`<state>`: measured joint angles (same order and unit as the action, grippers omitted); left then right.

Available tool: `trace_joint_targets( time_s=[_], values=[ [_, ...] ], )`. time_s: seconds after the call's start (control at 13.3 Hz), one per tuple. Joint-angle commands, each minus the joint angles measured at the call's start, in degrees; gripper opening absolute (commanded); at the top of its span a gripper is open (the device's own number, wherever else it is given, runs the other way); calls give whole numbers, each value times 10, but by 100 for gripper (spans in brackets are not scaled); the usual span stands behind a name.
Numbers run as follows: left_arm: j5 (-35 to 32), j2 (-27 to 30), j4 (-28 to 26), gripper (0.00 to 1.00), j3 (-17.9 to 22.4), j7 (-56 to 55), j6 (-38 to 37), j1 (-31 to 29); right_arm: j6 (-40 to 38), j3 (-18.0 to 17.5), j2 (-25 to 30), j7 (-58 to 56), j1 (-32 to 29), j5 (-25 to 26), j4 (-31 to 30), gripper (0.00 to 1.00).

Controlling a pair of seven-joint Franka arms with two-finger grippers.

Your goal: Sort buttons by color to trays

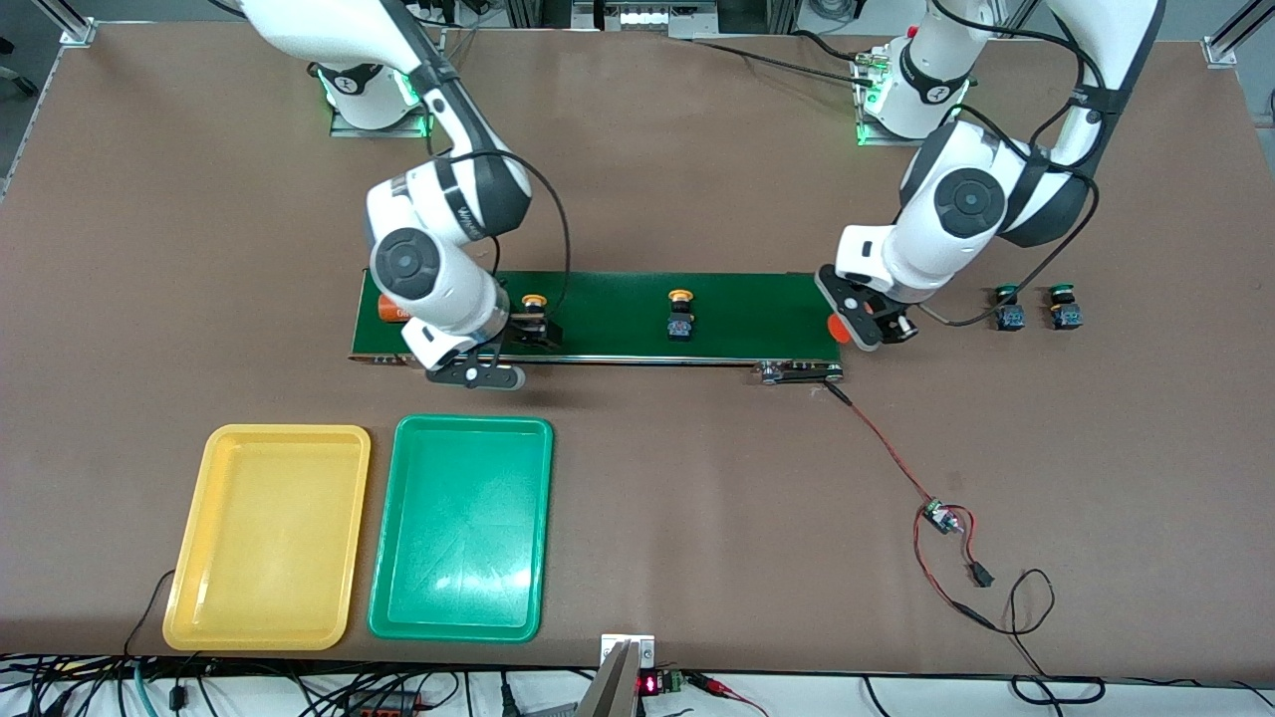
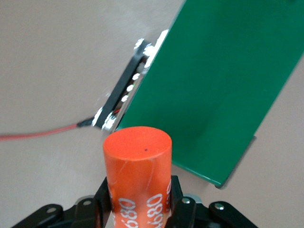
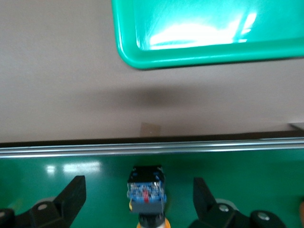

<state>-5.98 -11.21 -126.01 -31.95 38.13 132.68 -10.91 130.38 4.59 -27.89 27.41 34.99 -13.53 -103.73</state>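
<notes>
The step in hand is the pick of a yellow-capped button (image 1: 535, 311) off the conveyor belt (image 1: 618, 299). The right gripper (image 3: 137, 199) hangs over the belt's end toward the right arm, fingers spread wide on either side of this button and gripping nothing. In my judgement the next move is to come down, close on the blocky body, then carry it to the yellow tray (image 1: 269, 538).

The button lies tipped on the belt, showing a dark blue-black body and a rounded yellow cap. A second yellow-capped button (image 1: 680, 314) stands near the belt's middle. Two green-capped buttons (image 1: 1036, 309) sit side by side on the table just off the belt's end toward the left arm.

The left gripper (image 2: 137, 209), over that end of the belt, is closed on an orange cylinder (image 2: 137, 166) with white print.

Both trays lie empty near the table edge closest to the front camera, the green tray (image 1: 458, 528) just beside the yellow one, so no button is sorted yet.
</notes>
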Motion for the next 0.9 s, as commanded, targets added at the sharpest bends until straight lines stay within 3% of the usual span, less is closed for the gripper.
trace_joint_targets(
  time_s=[0.0,0.08,0.15,0.3,0.53,0.68,0.83],
  values=[
    [-7,-42,25,0,1,66,-9,20,37,8,12,-6,9,2,-50,100],
    [-8,-53,25,0,1,72,-7,29,37,8,11,-16,13,2,-60,99],
    [-10,-57,26,0,2,80,-7,53,37,8,11,-21,14,2,-64,93],
    [-70,-59,26,0,1,98,-7,77,17,7,13,-23,17,2,-64,65],
    [-83,-65,26,0,1,118,-7,85,-27,9,23,-25,14,3,-56,29],
    [-95,-65,27,0,1,128,-5,89,-31,16,36,-45,5,3,-48,25],
    [-103,-69,34,0,2,128,-5,99,-77,48,53,-53,-7,3,-16,25]
  ],
)
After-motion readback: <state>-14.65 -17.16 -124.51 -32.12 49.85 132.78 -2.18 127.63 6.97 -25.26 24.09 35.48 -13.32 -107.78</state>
